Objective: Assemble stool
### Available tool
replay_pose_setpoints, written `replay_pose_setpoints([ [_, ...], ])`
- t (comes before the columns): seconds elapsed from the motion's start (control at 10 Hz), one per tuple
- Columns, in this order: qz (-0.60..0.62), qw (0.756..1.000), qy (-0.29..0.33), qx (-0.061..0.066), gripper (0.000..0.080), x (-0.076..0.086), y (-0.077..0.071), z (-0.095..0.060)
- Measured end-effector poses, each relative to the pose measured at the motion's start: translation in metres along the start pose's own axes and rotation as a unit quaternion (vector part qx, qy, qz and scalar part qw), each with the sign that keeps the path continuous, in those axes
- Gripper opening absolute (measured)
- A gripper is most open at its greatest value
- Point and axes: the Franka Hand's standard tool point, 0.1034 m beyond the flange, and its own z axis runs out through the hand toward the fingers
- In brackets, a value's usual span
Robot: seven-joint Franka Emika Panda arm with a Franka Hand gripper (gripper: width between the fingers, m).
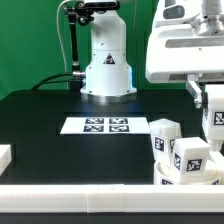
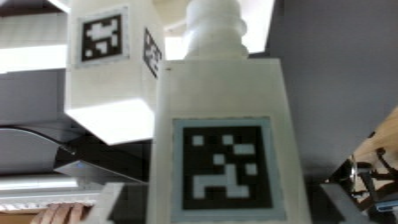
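My gripper (image 2: 224,203) is shut on a white stool leg (image 2: 222,140). The leg fills the wrist view, with its black-and-white tag facing the camera and a narrower stem at its far end. A second tagged leg (image 2: 111,60) stands just behind it. In the exterior view the gripper (image 1: 207,100) hangs at the right edge with the held leg (image 1: 215,120) below it. Two more tagged stool pieces (image 1: 166,138) (image 1: 192,158) stand close together at the lower right, on what looks like the round seat (image 1: 170,178). The fingertips show on either side of the leg.
The marker board (image 1: 106,125) lies flat mid-table in front of the robot base (image 1: 107,70). A plain white bar (image 1: 70,190) runs along the table's front edge, and a white block (image 1: 5,158) sits at the exterior view's left. A green backdrop stands behind.
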Motion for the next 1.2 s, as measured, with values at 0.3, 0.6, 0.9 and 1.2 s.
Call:
replay_pose_setpoints([
  [0.3, -0.008, 1.000, -0.008, -0.009, 0.0338, -0.013, 0.005, 0.009],
  [0.6, -0.016, 1.000, -0.009, -0.009, 0.0338, -0.014, 0.006, 0.009],
  [0.9, -0.016, 1.000, -0.015, -0.013, 0.0338, -0.022, 0.006, 0.014],
  [1.2, -0.009, 1.000, -0.020, -0.018, 0.0338, -0.037, 0.000, 0.018],
])
